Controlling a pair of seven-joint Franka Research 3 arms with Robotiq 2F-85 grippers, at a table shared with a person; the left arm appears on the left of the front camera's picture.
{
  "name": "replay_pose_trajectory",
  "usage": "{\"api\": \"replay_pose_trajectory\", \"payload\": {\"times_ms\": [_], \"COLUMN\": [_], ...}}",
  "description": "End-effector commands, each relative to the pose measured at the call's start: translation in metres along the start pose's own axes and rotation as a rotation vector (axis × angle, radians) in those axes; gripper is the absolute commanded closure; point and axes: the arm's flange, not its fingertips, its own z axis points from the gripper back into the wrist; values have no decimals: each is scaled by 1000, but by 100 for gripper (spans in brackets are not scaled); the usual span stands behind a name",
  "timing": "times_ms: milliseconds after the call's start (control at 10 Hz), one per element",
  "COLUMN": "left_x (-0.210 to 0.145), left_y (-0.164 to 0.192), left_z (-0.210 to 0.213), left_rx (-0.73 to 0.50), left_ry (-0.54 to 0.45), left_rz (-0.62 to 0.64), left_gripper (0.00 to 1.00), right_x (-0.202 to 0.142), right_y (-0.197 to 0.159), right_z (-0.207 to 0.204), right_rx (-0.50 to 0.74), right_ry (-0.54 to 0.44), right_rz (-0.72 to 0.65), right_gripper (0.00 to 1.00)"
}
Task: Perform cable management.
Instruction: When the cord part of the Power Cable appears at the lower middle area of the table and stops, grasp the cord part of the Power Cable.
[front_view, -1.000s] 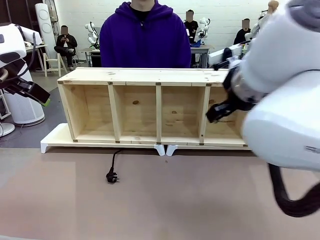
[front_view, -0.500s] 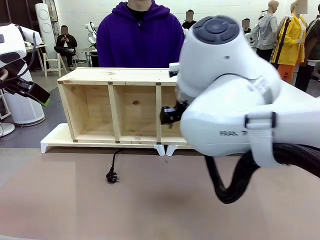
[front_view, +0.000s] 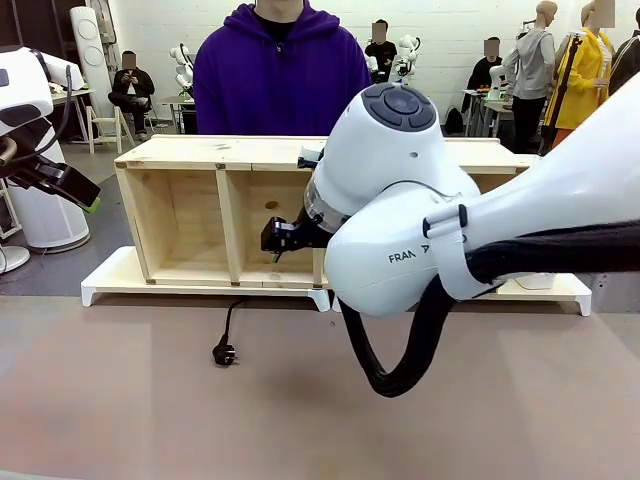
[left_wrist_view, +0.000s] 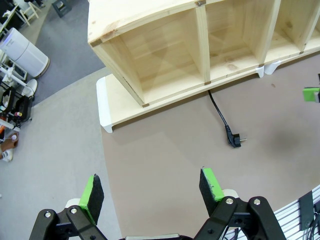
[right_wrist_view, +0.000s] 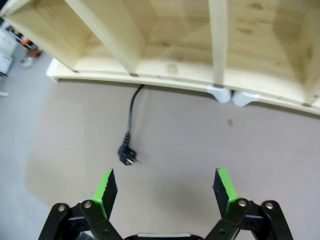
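One loose end of the cable (right_wrist_view: 131, 111) lies on the bench (front_view: 420, 430). Its round plug (right_wrist_view: 127, 154) rests in the open left of centre, and the cord runs toward the far side and slips under the front edge of the wooden shelf unit (front_view: 270, 152), below the second compartment from the left. Nothing holds it. The right fingers (right_wrist_view: 106, 187) are spread wide and empty, hanging above the bench near the plug and a little to its right. The left fingers (left_wrist_view: 91, 192), also spread and empty, hover high off the left end of the shelf. The task looks barely begun to me: the cord is neither gathered nor routed, and the plug has yet to be picked up. The bench around the plug is bare on every side, so a straight descent looks free. The tight spot is where the cord passes between the base board's front edge and the bench. The right arm also reaches across the middle, close to the shelf's face, and a person (front_view: 282, 80) stands behind the shelf at the far side.
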Motion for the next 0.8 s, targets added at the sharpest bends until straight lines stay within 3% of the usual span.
{"api": "replay_pose_trajectory", "payload": {"times_ms": [0,300,400,700], "left_x": [0,0,0,0], "left_y": [1,1,1,1], "left_z": [0,0,0,0], "left_rx": [13,13,13,13], "left_ry": [3,3,3,3], "left_rz": [4,4,4,4], "left_gripper": [0,0,0,0], "right_x": [1,-11,-11,-11], "right_y": [12,25,-6,-6], "right_z": [-36,-64,-33,-33], "right_rx": [-6,-9,-7,-7], "right_ry": [7,98,55,55], "right_rz": [-95,-27,-64,-64], "right_gripper": [0,0,0,0]}}
